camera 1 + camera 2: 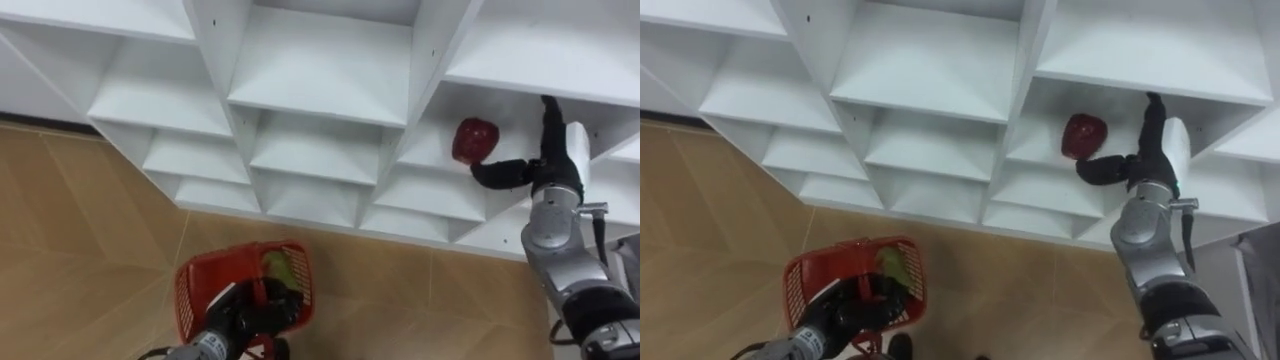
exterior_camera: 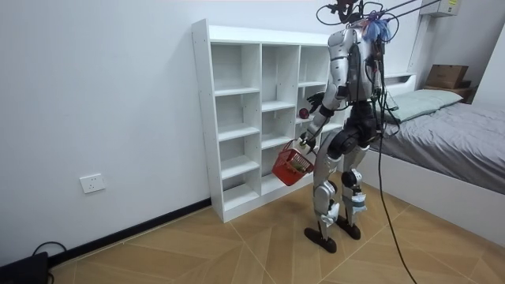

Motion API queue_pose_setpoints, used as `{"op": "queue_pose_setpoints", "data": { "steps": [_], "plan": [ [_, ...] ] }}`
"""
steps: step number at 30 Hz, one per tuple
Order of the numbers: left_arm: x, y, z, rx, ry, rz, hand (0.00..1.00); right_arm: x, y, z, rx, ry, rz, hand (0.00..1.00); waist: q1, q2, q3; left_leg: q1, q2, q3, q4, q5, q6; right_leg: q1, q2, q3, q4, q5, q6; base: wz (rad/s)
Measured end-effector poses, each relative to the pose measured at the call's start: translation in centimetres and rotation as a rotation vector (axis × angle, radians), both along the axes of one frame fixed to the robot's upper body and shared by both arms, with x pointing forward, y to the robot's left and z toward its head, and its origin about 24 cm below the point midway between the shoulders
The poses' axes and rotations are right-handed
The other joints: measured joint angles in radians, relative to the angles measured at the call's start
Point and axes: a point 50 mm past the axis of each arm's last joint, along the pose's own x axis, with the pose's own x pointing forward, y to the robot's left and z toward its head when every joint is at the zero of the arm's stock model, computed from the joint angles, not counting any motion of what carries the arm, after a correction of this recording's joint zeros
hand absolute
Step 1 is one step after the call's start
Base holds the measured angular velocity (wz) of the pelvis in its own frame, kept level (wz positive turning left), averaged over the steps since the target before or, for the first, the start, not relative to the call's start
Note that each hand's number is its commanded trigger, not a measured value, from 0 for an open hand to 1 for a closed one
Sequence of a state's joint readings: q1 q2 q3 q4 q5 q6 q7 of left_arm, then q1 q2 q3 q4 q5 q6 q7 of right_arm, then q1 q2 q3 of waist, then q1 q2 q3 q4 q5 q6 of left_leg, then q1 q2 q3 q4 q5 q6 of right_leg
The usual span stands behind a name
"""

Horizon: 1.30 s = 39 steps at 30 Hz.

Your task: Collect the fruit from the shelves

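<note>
Fruit [image 1: 475, 140] beside right hand [image 1: 545, 170], basket [image 1: 200, 272] in left hand [image 1: 255, 305]

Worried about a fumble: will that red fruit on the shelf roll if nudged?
Probably: the red fruit looks round and glossy, so it may roll or slip. It sits free on the flat shelf, with the right hand open beside it.

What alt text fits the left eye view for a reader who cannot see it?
The robot's right hand is open beside a red fruit in a compartment of the white shelf unit. Below, its left hand grips a red basket holding something green.
</note>
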State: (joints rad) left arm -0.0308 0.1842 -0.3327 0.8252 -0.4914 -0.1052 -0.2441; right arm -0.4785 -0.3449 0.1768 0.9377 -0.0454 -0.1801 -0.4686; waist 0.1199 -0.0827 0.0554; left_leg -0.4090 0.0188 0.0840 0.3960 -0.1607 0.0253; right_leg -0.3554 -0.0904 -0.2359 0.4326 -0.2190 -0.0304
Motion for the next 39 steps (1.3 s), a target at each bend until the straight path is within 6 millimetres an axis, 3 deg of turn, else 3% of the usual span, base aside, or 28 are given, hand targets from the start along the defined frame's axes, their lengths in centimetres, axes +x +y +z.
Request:
{"op": "queue_pose_setpoints", "data": {
  "steps": [6, 14, 32, 39],
  "plan": [
    [0.1, 0.1, -0.3, 0.009, 0.018, -0.003, 1.0, 0.2, 0.2, 0.4, -0.066, -0.012, 0.008, 0.0, 0.022, -0.011, 0.0022, -0.01, -0.013, 0.004, 0.002, 0.002, 0.003, -0.032, -0.017, 0.011, 0.038, -0.022, 0.0, 0.01],
    [0.5, -0.1, -0.2, 0.011, 0.019, -0.007, 1.0, 0.5, 0.5, 1.3, -0.181, -0.062, 0.011, 0.0, 0.021, -0.015, 0.0006, -0.062, -0.017, 0.007, 0.002, 0.012, 0.003, -0.091, -0.023, 0.009, 0.061, -0.022, -0.002, 0.0],
    [0.8, -0.4, -0.1, -0.002, 0.019, -0.005, 1.0, 0.6, 0.6, 1.5, -0.228, -0.076, -0.023, 0.0, 0.022, -0.019, 0.0018, -0.111, -0.023, 0.002, 0.011, 0.016, 0.006, -0.139, -0.032, 0.003, 0.073, -0.025, -0.002, 0.0],
    [1.4, -0.9, 0.4, -0.01, -0.007, -0.024, 1.0, 1.2, 1.0, 2.6, -0.23, -0.106, -0.021, 0.0, 0.019, -0.018, 0.0012, -0.181, -0.029, 0.0, 0.019, 0.025, 0.008, -0.22, -0.039, 0.011, 0.11, -0.025, -0.002, 0.01]
  ]
}}
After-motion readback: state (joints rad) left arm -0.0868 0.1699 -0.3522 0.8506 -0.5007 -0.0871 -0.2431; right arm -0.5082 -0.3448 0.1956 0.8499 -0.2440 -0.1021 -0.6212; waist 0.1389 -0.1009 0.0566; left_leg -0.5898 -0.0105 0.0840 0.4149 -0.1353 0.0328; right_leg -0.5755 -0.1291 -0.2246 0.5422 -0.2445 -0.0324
